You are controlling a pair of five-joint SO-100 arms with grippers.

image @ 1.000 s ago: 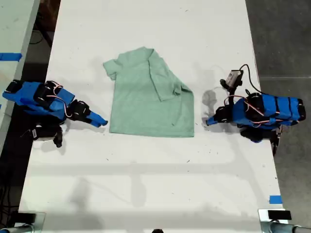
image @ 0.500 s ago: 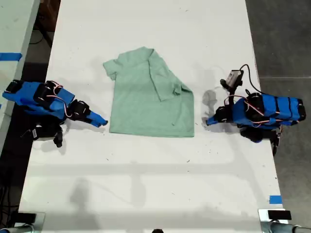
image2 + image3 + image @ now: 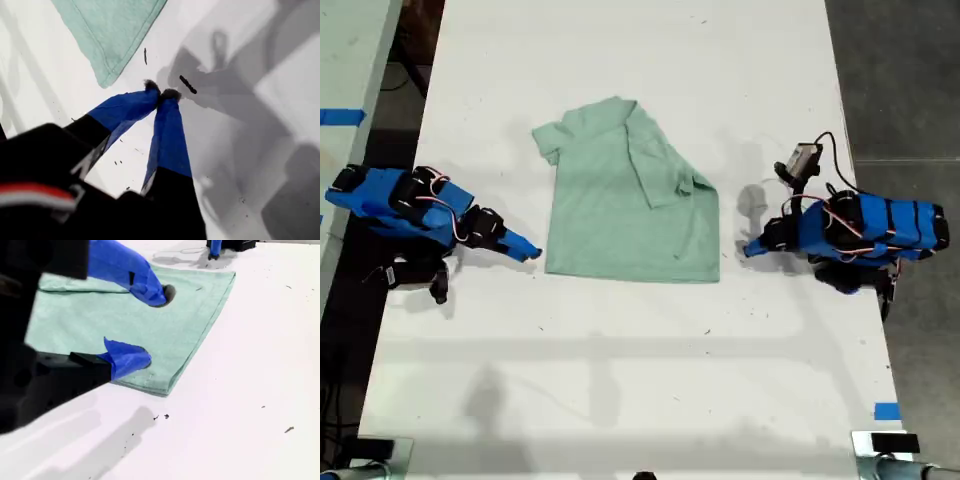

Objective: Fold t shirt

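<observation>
Pale mint-green t shirt [image 3: 630,205], plain and softly heathered, on a white bench [image 3: 620,380] flecked with dark specks. My first tool [image 3: 160,95] shows blue fingers over black; my second tool [image 3: 147,325] likewise blue on black.

White tabletop [image 3: 620,380], long, matte, sprinkled with small dark specks and faint scuffs. Blue tape [image 3: 887,410] stuck at the tabletop's edge on the exterior view's right, near the lower corner. Dark grey floor [image 3: 900,80] beyond that same edge. Second pale table [image 3: 345,60] beyond the opposite edge, across a dark gap, with another blue tape strip [image 3: 340,116] on its surface.
</observation>
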